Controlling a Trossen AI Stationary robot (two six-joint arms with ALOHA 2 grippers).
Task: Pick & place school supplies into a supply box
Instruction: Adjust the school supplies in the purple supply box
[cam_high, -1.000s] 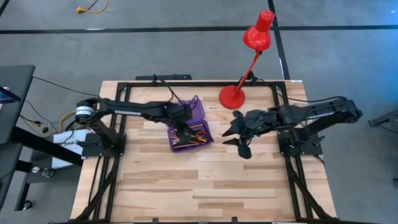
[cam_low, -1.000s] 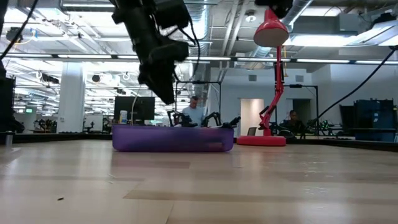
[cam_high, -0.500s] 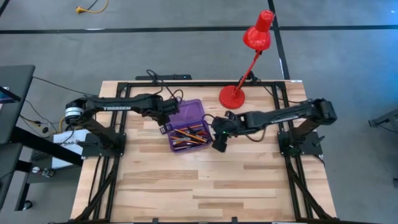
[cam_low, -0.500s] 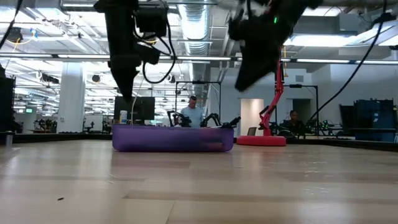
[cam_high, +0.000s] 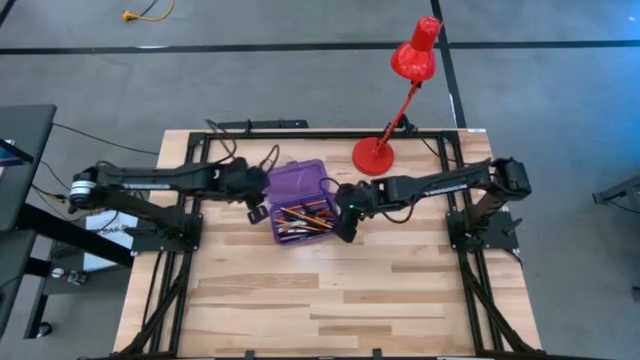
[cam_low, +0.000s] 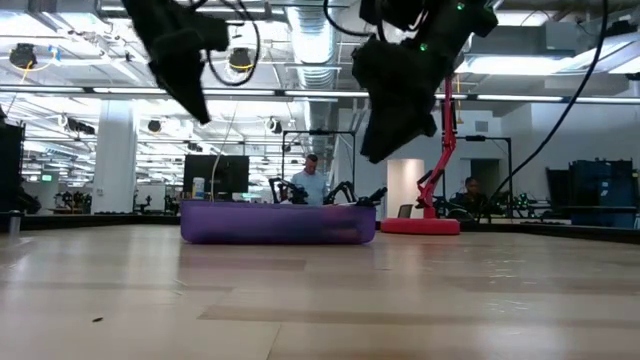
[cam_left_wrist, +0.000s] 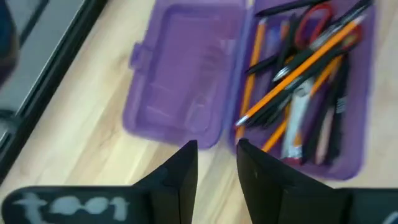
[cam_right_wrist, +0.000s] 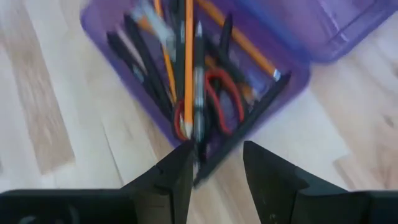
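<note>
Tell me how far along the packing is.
Mostly done: orange pencils, black pens and the red-handled scissors lie inside the purple box, and no supplies show loose on the table. Nothing is in hand: the left gripper and right gripper are both empty beside the box. The lid lies open.

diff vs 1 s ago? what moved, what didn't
The left gripper pulled back off the supply box toward its own side, empty. The right gripper swung in from near the lamp to the box's right end, fingers apart, holding nothing. Box, lid open, and the pencils, pens and scissors inside stayed put.
</note>
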